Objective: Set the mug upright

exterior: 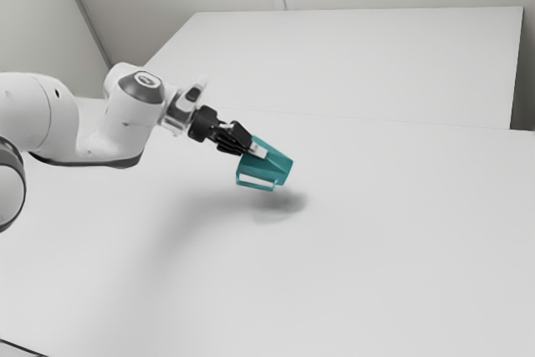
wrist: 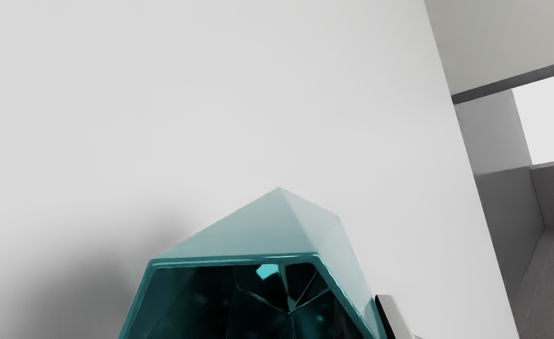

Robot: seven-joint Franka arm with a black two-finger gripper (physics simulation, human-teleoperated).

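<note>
Hanging tilted above the counter [exterior: 376, 265], inside its edge in the wrist view, the teal mug [exterior: 274, 165] is held by the fingers [exterior: 258, 150], which are clamped on it near its rim. Its mouth is turned toward the hand, its handle [exterior: 256, 186] is slung underneath, and a soft shadow [exterior: 288, 201] is cast on the counter below.
</note>
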